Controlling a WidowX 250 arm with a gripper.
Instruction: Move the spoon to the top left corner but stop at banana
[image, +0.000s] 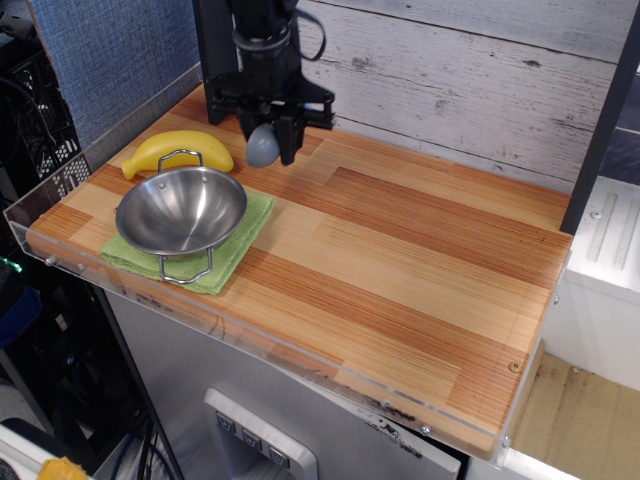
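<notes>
My end effector (272, 138) hung low over the back of the tabletop (400, 260), toward its back left corner (205, 105), closed on the spoon (262, 146). The grey bowl of the spoon showed below and between the fingers, facing the camera; the handle was hidden inside the grip, so I could not tell just where I had hold of it. The spoon sat just right of the banana (178, 151), near it but apart, and whether its tip touched the wood I could not tell.

I judged the spoon light and stiff, a hard plastic thing that would not bend or break if set down plainly. Its round bowl looked smooth and might twist in a loose pinch, so the chunky handle was the right place to hold, squarely across its width.

The banana lay along the left edge, behind the bowl (181, 209), smooth and curved, likely to roll or skid if nudged.

The steel bowl stood on a green cloth (240, 245) near the front left corner, with wire handles front and back. It held nothing that I could see.
</notes>
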